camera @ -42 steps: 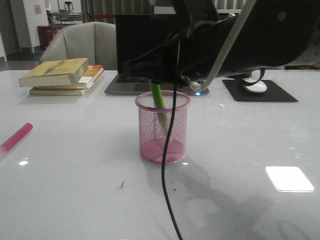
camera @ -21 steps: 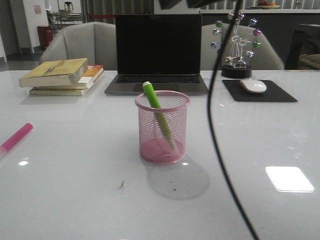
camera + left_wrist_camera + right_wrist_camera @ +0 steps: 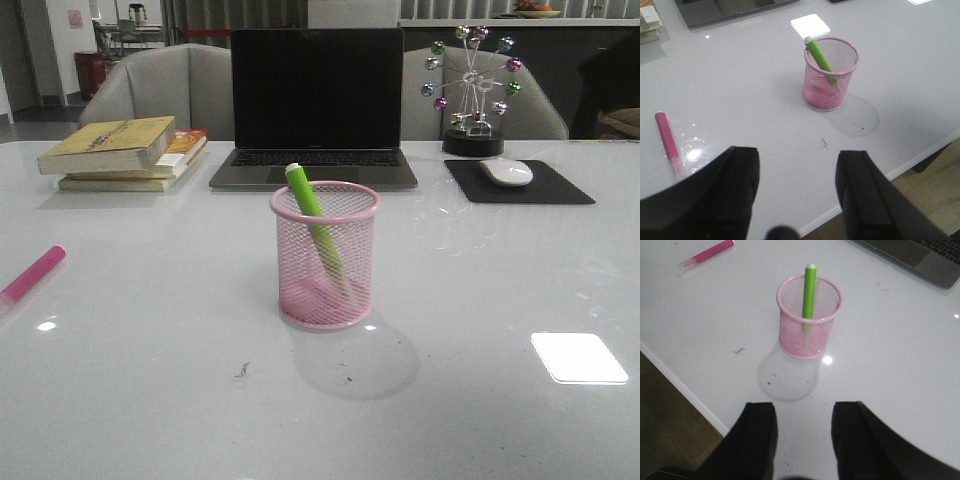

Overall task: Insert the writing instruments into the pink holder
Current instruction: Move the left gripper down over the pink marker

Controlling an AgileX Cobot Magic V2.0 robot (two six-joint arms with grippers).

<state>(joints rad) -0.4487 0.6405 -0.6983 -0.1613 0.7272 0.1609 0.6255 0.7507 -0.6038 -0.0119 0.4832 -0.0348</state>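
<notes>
Pink wire-mesh pen cup (image 3: 325, 258), cylindrical with a rolled rim and a solid pink base, stands upright near the middle of the glossy white counter (image 3: 150, 380). A thick lime-green marker (image 3: 318, 225) with a white end leans inside it, its upper end poking above the rim toward the robot's left and its lower end resting on the base. A magenta pink marker (image 3: 32, 274) lies flat on the counter well apart from the cup, far out on the left side; one end looks clear or white, though glare makes that hard to judge.

In the left wrist view the left hand (image 3: 797, 192) hangs above the near edge of the counter with its two black fingers spread wide and nothing between them; the cup sits well ahead of it and the pink marker lies off to one side. In the right wrist view the right hand (image 3: 802, 440) is likewise spread and empty, raised over the counter's edge with the cup ahead of it and clear of the fingers.

Behind the cup sit an open silver laptop (image 3: 315, 105) with a dark screen, a stack of books (image 3: 125, 152), a white mouse (image 3: 506, 172) on a black pad (image 3: 520, 184), and a desk toy with coloured metallic balls (image 3: 472, 85).
</notes>
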